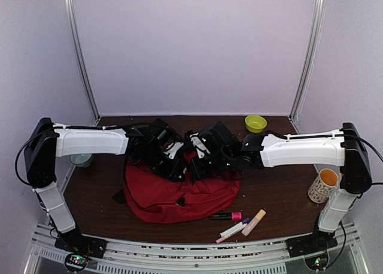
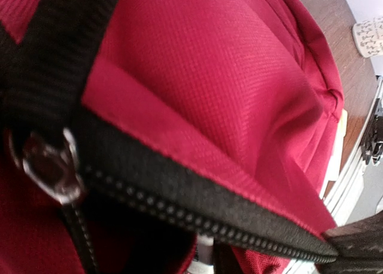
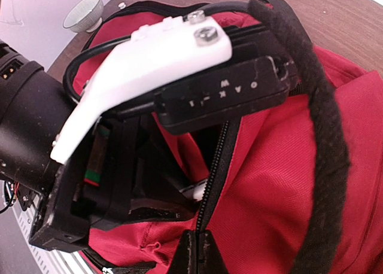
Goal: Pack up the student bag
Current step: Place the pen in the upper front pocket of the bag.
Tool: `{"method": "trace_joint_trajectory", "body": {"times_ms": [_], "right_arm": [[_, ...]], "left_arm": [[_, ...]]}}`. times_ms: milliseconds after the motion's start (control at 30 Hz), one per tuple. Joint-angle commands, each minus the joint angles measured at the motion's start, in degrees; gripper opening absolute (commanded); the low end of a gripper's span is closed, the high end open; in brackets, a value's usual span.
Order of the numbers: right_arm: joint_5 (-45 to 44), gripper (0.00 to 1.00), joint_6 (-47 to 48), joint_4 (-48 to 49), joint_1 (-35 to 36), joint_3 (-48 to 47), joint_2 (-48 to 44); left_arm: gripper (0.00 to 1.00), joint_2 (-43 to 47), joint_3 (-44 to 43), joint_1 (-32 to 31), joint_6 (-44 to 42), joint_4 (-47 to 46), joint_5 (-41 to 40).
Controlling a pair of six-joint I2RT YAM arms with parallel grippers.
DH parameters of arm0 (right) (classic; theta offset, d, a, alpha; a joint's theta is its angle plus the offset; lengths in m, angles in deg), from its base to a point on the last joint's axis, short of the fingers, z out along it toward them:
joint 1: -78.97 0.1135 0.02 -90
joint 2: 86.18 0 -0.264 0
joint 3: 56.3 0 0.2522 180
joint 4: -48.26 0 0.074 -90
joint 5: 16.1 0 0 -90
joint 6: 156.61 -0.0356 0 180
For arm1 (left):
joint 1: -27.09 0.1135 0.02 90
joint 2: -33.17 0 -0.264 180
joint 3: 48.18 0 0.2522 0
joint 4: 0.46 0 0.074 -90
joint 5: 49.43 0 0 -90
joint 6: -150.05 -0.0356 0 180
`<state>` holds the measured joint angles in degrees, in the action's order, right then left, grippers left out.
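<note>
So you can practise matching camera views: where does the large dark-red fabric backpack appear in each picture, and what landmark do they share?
Top external: the large dark-red fabric backpack lies left of centre, lower half.
Left wrist: the backpack fills nearly the whole picture.
Right wrist: the backpack fills the lower and right parts.
Shared landmark: the brown wooden table, top right in both wrist views.

Bright, even, diffuse; faint shadows only. Blurred at lower left of the left wrist view, washed out upper right
</note>
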<state>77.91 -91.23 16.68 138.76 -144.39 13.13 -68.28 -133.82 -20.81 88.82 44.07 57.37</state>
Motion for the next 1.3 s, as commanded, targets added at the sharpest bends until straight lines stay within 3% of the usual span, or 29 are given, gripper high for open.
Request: {"method": "trace_joint_trajectory", "body": {"times_ms": [0, 167, 333, 433, 667, 900, 1000, 1267], "right_arm": [[-0.46, 0.00, -0.65, -0.11, 0.05, 1.38, -2.52], [-1.01, 0.00, -1.69, 0.21, -0.42, 2.18, -2.66], [-1.43, 0.00, -2.89, 0.91, -1.48, 3.08, -3.02], [-1.06, 0.00, -3.00, 1.08, -2.21, 3.08, -3.42], [-0.53, 0.00, -2.73, 1.03, -3.70, 2.61, -4.28], [0.08, 0.00, -2.98, 0.78, -4.31, 3.29, -4.81], [0.12, 0.00, -3.21, 1.30, -4.36, 3.96, -5.37], [0.29, 0.00, -3.14, 1.29, -4.78, 4.50, -6.20]], "left_arm": [[0.00, -4.19, -0.11, 1.76, 1.15, -7.57, -2.14], [0.00, -4.38, 0.84, 1.75, 2.27, -8.28, -1.30], [0.27, 1.00, 4.92, 1.75, 2.67, -12.77, 0.91], [0.37, 4.19, 7.08, 1.67, 3.02, -15.50, 3.68], [0.37, 5.79, 7.72, 1.36, 4.49, -19.93, 8.01], [0.22, 3.69, 5.48, 0.65, 4.37, -20.57, 9.49], [0.21, 2.26, 4.02, 0.15, 3.99, -20.44, 10.39], [0.47, 4.77, 5.18, -0.13, 1.46, -17.88, 7.64]]}}
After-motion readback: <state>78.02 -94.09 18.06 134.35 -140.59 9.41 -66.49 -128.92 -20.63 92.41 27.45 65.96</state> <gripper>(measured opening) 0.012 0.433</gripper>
